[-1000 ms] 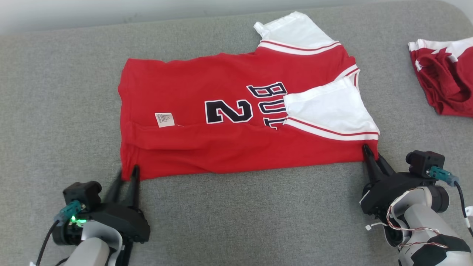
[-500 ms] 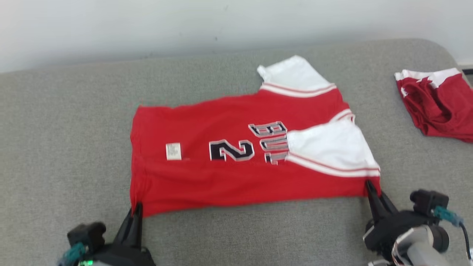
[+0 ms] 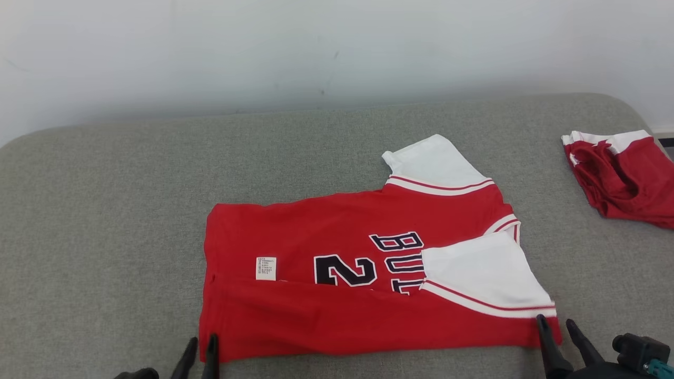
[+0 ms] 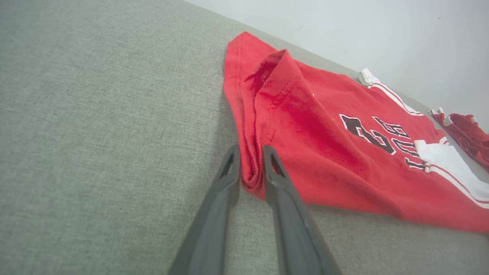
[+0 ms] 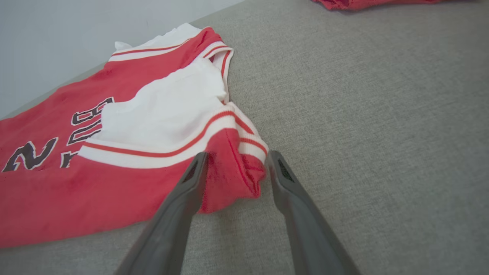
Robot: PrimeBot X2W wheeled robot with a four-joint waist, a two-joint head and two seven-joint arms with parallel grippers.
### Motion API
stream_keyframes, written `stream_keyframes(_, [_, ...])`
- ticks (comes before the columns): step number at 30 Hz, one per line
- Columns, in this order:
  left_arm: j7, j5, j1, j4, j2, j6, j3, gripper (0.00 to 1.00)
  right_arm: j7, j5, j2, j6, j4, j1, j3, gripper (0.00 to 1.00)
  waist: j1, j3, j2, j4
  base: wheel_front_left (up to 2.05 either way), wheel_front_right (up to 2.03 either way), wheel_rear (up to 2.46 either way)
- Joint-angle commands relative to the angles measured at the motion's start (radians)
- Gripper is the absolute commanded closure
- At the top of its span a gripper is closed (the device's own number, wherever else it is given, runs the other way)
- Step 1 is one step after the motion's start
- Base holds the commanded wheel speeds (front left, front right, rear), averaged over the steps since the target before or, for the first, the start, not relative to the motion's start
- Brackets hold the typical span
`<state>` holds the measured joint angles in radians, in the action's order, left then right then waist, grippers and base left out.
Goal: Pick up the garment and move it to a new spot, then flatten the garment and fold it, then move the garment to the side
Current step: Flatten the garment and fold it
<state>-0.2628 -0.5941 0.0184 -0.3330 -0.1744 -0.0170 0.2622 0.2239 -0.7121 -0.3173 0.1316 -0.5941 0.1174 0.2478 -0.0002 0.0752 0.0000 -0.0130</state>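
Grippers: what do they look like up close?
The left gripper and right gripper each have two long, dark grey fingers that taper to slim tips, with a slot-like cut-out near each tip. Beside the right one sits a black camera block with a teal connector.

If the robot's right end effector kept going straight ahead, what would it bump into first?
The red shirt. Its bunched corner sits between the open fingers of the right end effector, so pushing on would probably shove into that corner, then the white sleeve behind it.
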Motion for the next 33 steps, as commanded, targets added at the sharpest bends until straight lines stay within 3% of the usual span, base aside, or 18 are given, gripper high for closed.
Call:
stream_keyframes(1, [-0.002,0.028,0.003,0.012,0.0,0.008,-0.021,0.0,0.009,0.026,0.013,-0.002,0.022,-0.013,-0.029,0.0,0.0002,-0.013,0.0,0.002,0.0,0.0,0.0])
stream_keyframes(10, [-0.001,0.174,0.046,0.141,0.011,0.021,-0.154,0.0,0.041,0.226,0.063,-0.003,0.209,0.024,-0.145,0.0,0.0002,-0.03,0.0,-0.008,0.0,0.0,0.0])
stream_keyframes(19, [-0.001,0.284,0.055,0.216,0.024,0.042,-0.255,0.0,0.041,0.383,0.116,-0.003,0.37,0.005,-0.151,0.0,0.0002,-0.049,0.0,0.005,0.0,0.0,0.0])
stream_keyframes(33, [-0.001,0.384,-0.045,0.237,0.025,0.087,-0.296,0.0,0.042,0.444,0.151,-0.003,0.463,-0.139,-0.187,0.0,0.0002,-0.072,0.0,0.03,0.0,0.0,0.0])
